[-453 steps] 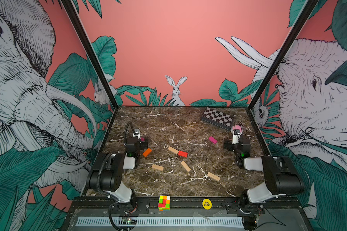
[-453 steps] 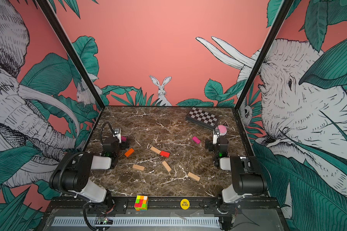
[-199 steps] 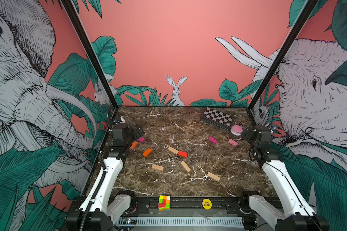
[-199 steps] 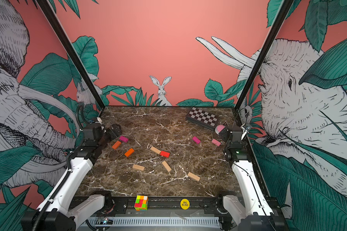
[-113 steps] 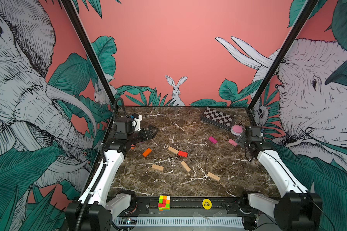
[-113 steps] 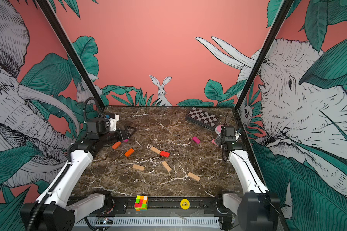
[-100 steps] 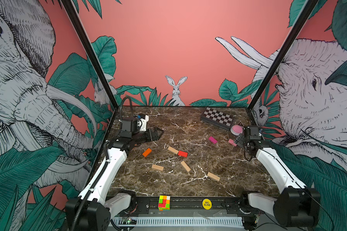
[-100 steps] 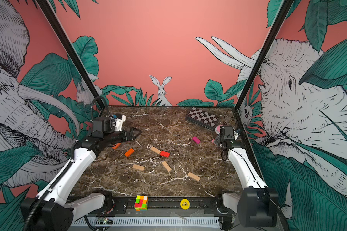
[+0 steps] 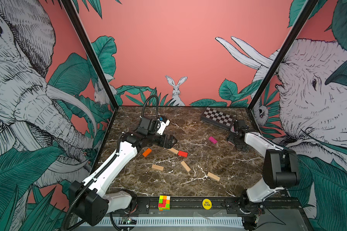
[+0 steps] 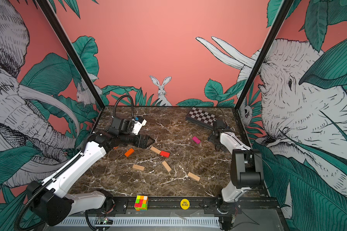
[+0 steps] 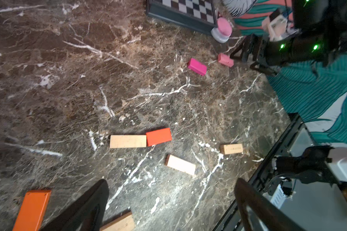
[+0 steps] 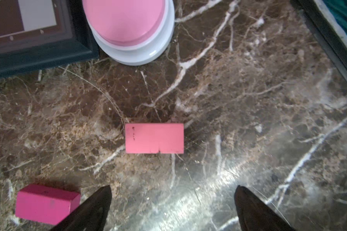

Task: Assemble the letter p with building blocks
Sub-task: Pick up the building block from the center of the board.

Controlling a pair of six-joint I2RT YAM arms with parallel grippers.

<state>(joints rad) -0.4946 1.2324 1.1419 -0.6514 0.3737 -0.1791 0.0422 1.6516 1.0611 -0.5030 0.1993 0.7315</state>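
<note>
Building blocks lie scattered on the marble: an orange one (image 9: 147,152), a tan one (image 9: 173,151) end to end with a red one (image 9: 182,153), three more tan ones (image 9: 157,167) (image 9: 185,166) (image 9: 213,176) and a magenta one (image 9: 212,140). My left gripper (image 9: 171,141) hovers open over the tan and red pair, holding nothing; its wrist view shows that pair (image 11: 128,141) ahead of the fingers (image 11: 88,206). At the right, my right gripper (image 12: 172,206) stands open just short of a pink block (image 12: 154,138), with the magenta block (image 12: 46,204) beside it.
A checkered box (image 9: 216,118) lies at the back right, with a pink-topped round button (image 12: 128,26) against its corner. A multicoloured cube (image 9: 164,202) and a yellow disc (image 9: 206,203) sit on the front rail. The enclosure wall is close behind my right arm.
My left arm has swung from the left wall toward the table's middle, over the blocks. My right gripper has come in from the right wall and tipped down toward the pink block. Both stayed open.
</note>
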